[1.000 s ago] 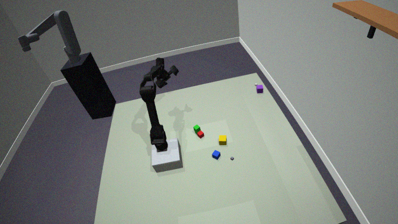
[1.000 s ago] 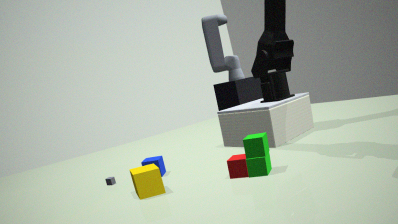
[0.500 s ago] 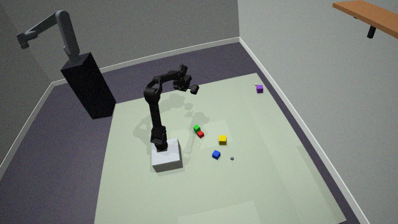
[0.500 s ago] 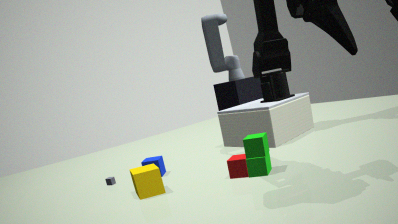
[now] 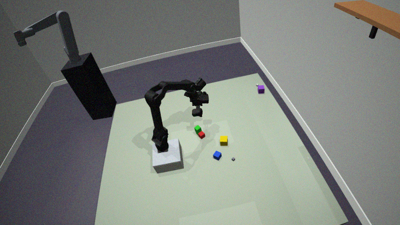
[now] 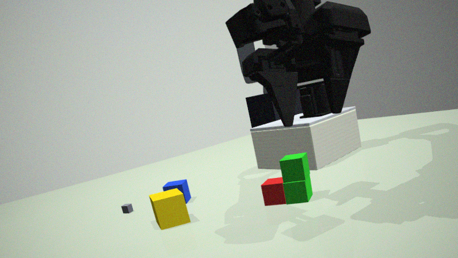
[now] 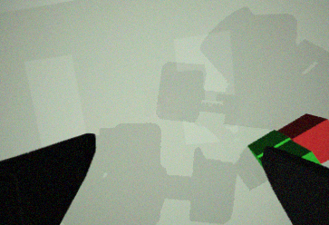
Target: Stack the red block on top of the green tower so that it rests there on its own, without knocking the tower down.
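The red block (image 5: 201, 134) (image 6: 273, 192) (image 7: 321, 140) lies on the pale mat right beside the green tower, seemingly touching its lower block. The green tower (image 5: 197, 129) (image 6: 294, 181) (image 7: 275, 141) is two green blocks, one upon the other, upright. My gripper (image 6: 312, 119) (image 7: 179, 148) is open and empty, pointing down, high above the mat. In the wrist view the tower and the red block are at the right edge, and the right finger covers part of the tower. In the top view the fingers partly overlap each other.
A yellow block (image 5: 223, 140) (image 6: 171, 210), a blue block (image 5: 217, 155) (image 6: 182, 187) and a small grey cube (image 5: 233, 159) (image 6: 126, 208) lie off the tower's red-block side. A purple block (image 5: 261, 89) is far off near the wall. The arm's white base (image 5: 167, 163) (image 6: 283, 148) stands behind the tower in the exterior view.
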